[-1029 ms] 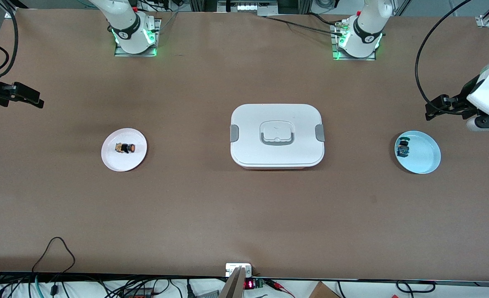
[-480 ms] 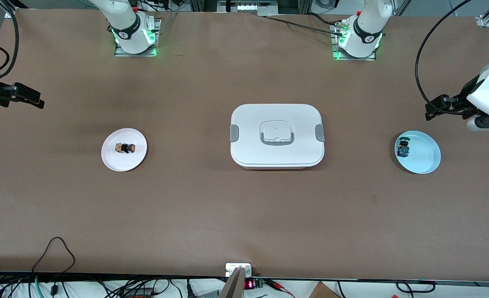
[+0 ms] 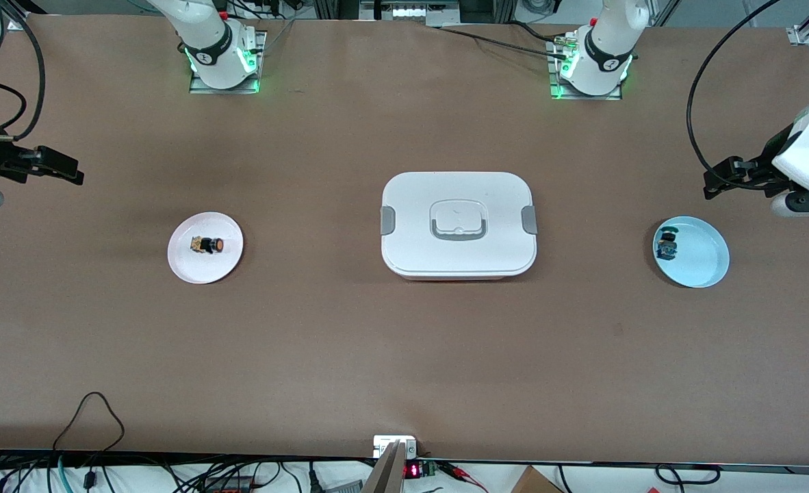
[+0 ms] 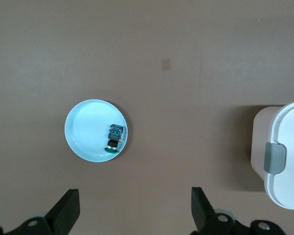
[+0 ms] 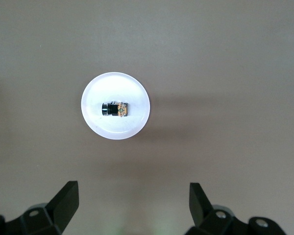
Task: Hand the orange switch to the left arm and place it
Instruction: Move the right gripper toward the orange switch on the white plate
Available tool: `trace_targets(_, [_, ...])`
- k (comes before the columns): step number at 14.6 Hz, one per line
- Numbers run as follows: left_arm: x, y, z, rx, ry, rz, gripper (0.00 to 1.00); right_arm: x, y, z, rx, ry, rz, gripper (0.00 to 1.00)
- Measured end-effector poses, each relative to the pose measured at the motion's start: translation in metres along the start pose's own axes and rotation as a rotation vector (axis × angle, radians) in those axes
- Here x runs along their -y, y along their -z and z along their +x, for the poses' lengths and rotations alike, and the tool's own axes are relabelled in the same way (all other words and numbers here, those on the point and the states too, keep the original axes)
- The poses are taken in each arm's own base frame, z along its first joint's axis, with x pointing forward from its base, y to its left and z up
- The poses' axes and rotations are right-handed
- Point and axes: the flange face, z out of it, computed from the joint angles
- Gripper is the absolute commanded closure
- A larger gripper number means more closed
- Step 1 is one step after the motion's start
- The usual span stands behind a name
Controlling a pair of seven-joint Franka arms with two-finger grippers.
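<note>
The orange switch (image 3: 208, 244) lies on its side on a small white plate (image 3: 187, 261) toward the right arm's end of the table; it also shows in the right wrist view (image 5: 114, 108). My right gripper (image 3: 62, 166) hangs open and empty over bare table at that end, above and apart from the plate (image 5: 134, 127). The white lidded box (image 3: 458, 223) stands at the table's middle. My left gripper (image 3: 716, 181) is open and empty, up over the table beside the light blue plate (image 3: 702, 257).
The light blue plate (image 4: 85, 132) holds a small blue-and-green capped component (image 4: 114, 137), also seen in the front view (image 3: 666, 245). A corner of the box with its grey latch (image 4: 274, 157) shows in the left wrist view. Cables hang along the table's near edge.
My right gripper has shifted a little toward the table's middle and slightly nearer the white plate. The left arm, the box and both plates have not moved.
</note>
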Motion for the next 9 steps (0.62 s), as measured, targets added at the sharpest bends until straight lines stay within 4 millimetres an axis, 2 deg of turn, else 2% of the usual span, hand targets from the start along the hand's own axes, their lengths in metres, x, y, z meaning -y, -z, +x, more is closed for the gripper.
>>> trace_targets(4, [0.000,0.000,0.000,0.000,0.000,0.000,0.00,0.000,-0.011,0.005,0.027,0.000,0.000,0.00])
trace_targets(9, [0.000,0.000,0.000,0.000,0.000,0.000,0.00,0.006,-0.013,0.006,0.032,0.010,-0.001,0.00])
